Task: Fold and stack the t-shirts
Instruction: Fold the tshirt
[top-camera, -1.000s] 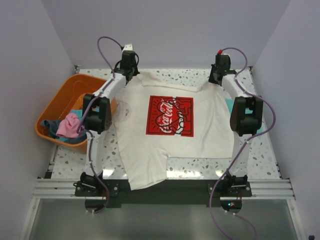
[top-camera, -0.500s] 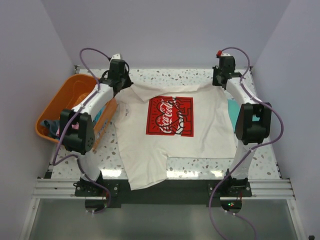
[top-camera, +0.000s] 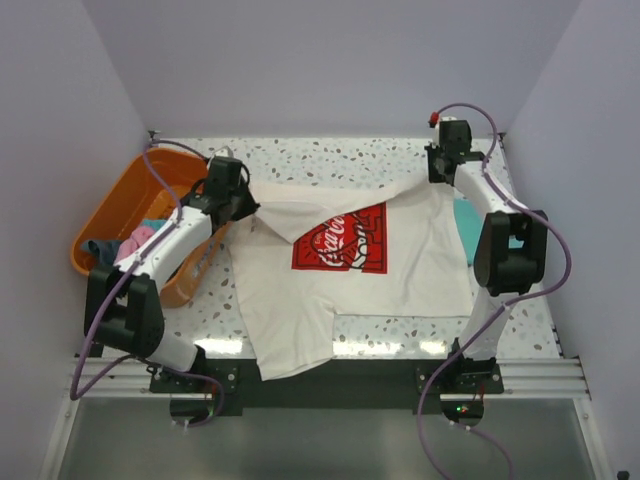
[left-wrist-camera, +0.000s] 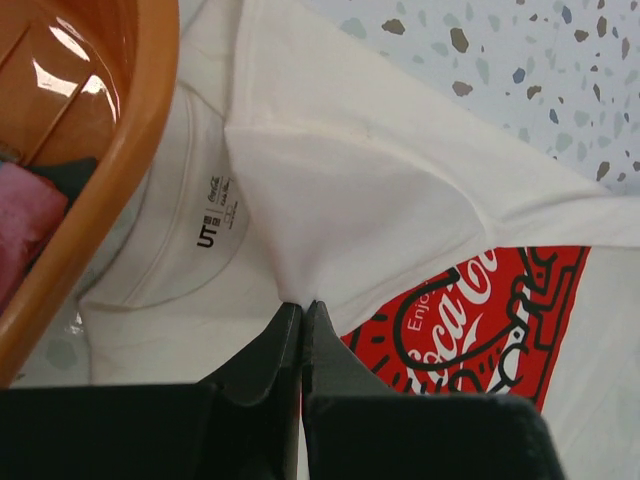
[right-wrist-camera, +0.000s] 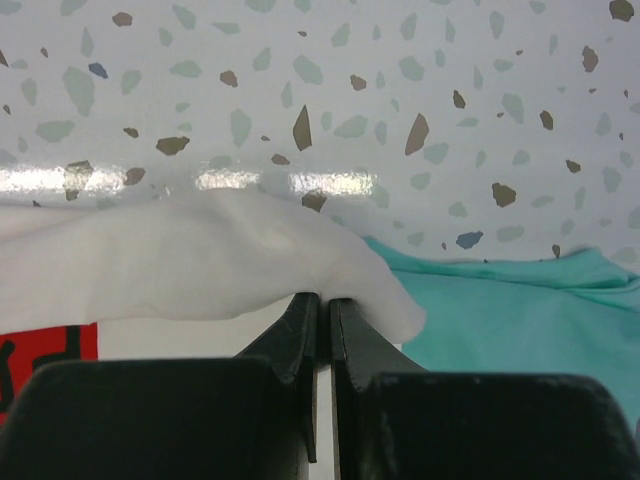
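**Upper-left shoulder pulled over the print**

The white t-shirt (top-camera: 350, 290) is spread mid-frame. Since a second ago its upper-left shoulder, pinched in the left gripper (left-wrist-camera: 302, 305), is drawn downward, and a corner of the print (top-camera: 350, 245) is covered. The right gripper (right-wrist-camera: 322, 297) is kept pinched on the upper-right hem corner, beside the teal t-shirt (right-wrist-camera: 520, 300). The first fold is judged begun.

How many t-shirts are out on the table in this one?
2: the white t-shirt with the red logo spread mid-table, and a teal t-shirt peeking out at its right edge. More clothes lie bunched in the orange basket; some may be shirts.
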